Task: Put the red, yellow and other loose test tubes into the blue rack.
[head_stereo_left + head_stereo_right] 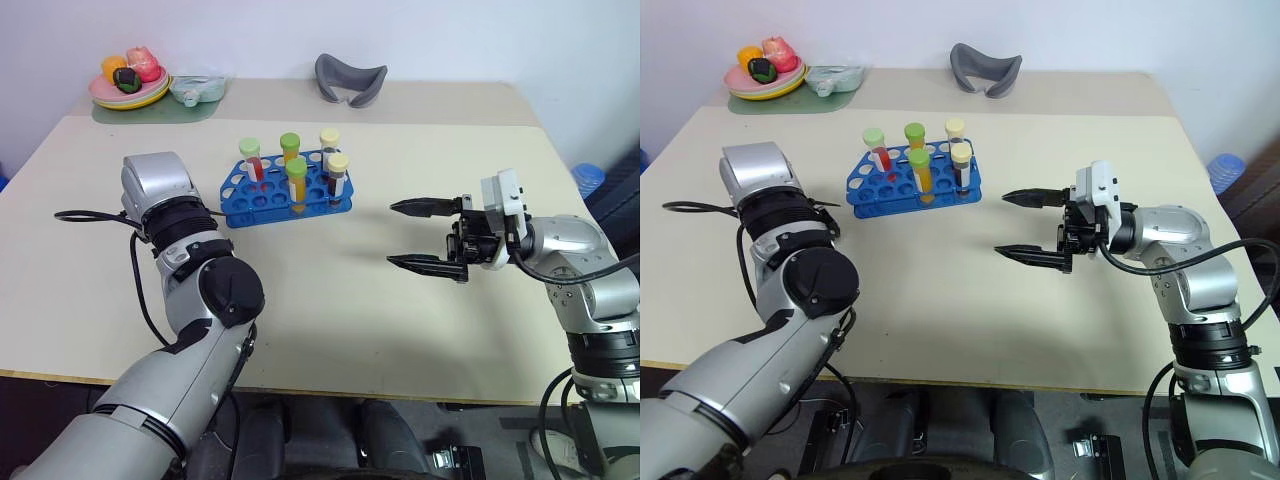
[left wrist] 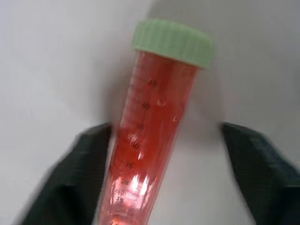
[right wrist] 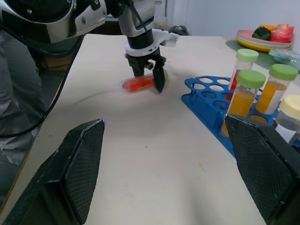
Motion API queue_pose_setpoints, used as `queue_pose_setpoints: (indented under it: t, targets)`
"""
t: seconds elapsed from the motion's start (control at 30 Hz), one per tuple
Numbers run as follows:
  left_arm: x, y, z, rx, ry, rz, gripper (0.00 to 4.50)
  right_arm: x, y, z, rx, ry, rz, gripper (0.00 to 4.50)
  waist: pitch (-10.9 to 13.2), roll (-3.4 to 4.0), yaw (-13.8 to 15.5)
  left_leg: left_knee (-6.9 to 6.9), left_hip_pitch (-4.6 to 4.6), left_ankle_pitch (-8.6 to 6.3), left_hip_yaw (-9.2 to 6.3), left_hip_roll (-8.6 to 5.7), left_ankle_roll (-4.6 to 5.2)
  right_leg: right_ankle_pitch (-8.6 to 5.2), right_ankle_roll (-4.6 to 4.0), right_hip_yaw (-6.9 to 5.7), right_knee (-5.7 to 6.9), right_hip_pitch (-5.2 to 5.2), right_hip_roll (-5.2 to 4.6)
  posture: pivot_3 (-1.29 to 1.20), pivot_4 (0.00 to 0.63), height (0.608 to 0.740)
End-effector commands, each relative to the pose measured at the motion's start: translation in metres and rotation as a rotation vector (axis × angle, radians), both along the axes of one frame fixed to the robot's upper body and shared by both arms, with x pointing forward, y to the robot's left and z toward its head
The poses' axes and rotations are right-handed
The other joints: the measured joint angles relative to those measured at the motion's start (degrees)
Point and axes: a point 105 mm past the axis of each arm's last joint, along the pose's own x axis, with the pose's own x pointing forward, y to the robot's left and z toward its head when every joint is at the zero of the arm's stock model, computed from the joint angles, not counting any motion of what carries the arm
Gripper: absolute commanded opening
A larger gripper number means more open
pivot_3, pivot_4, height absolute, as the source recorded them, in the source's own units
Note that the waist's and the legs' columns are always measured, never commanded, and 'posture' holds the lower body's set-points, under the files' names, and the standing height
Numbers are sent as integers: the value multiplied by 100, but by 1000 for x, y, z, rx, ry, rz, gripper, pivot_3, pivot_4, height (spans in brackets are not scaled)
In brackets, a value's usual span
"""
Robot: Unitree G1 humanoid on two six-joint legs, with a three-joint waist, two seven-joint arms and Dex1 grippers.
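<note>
- Left tool is pointing down over the red tube, which is lying on its side on the counter, near the rack but apart from it.
- Its fingers are standing half-narrowed on either side of the tube. One is right against the wall and the other is showing a gap, so no firm hold yet, by my reading.
- Right tool is hanging wide and holding nothing, right of centre in the head view and well apart from the rack.
- Rack is sitting at upper centre of the head view, carrying five capped tubes upright, with free holes showing along its left end.
- Step in hand, as I am judging it: gripping the red tube.
- Doing it well is meaning closing evenly, so the near finger is not rolling the round tube sideways, and pinching the body below the pale green cap.
- After lifting, the tube is needing to be tipped upright, cap up, before a free hole is being aimed for, keeping clear of the standing tubes.
</note>
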Motion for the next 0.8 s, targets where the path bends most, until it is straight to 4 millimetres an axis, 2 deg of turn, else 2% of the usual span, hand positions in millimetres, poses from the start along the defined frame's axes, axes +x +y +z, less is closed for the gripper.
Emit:
queue_pose_setpoints:
  t: [0.03, 0.07, 0.1, 0.37, 0.43, 0.5, 0.57, 0.63, 0.7, 0.8]
  targets:
    - [-3, 1, 1, -5, 13, 13, 1584, -3, 3, 9, 12, -50, 10, 4187, 0, 0, -3, 0, 0, -4, 0, 0, 6, 0, 0, 0, 2, -1, 0, 0, 150, 740]
    - [-3, 2, 1, -4, 14, 13, 1119, -3, 3, 9, 12, -51, 9, 4187, 0, 0, -3, 0, 0, -6, 0, 0, 10, 0, 0, 0, 2, -2, 0, 0, 150, 740]
    - [-3, 3, 1, -2, 15, 14, 834, -2, 3, 9, 13, -52, 6, 4187, 0, 0, -2, 0, 0, -6, 0, 1, 10, 0, 0, 0, 3, -2, -1, 0, 150, 740]
    - [1, 4, 10, 7, -49, -5, 819, -1, 3, 7, 24, -52, -6, 4187, 0, 0, 1, 0, 0, -7, 0, 1, 12, 0, 0, 0, 8, -4, -2, 0, 150, 740]
    - [8, 2, 28, 48, -170, -40, 819, -2, 2, 6, 28, -50, -9, 4187, 0, -1, 2, 0, -1, -7, 1, 1, 12, 0, 0, 0, 10, -5, -2, 0, 150, 740]
    - [8, 8, 55, 172, -347, -36, 819, -2, 0, 6, 35, -48, -21, 4187, 2, -4, -1, 3, -9, -6, 0, 4, 9, 0, 0, 0, 29, -12, -3, 0, 150, 740]
    - [5, 0, 76, 165, -544, -40, 819, -2, -2, 7, 47, -44, -36, 4187, 3, -5, 10, 7, -18, 0, 1, 12, -3, 0, 0, 2, 38, -23, -5, 0, 150, 740]
    - [3, -24, 99, 131, -780, -176, 819, -2, -3, 7, 54, -41, -47, 4187, 3, -4, 21, 10, -27, 5, 2, 15, -13, 1, 0, 2, 41, -31, -5, 0, 150, 740]
    - [-4, -51, 119, 176, -943, -381, 819, -2, -3, 7, 61, -40, -52, 4187, 2, -4, 11, 12, -27, 5, 5, 15, -13, 1, 0, 3, 41, -30, -5, 0, 150, 740]
    - [-22, -74, 145, 368, -1179, -655, 819, 0, -1, 10, 85, -38, -63, 4187, 2, -3, -25, 10, -21, 4, 8, 16, -12, 1, -1, 7, 40, -29, -2, 0, 150, 740]
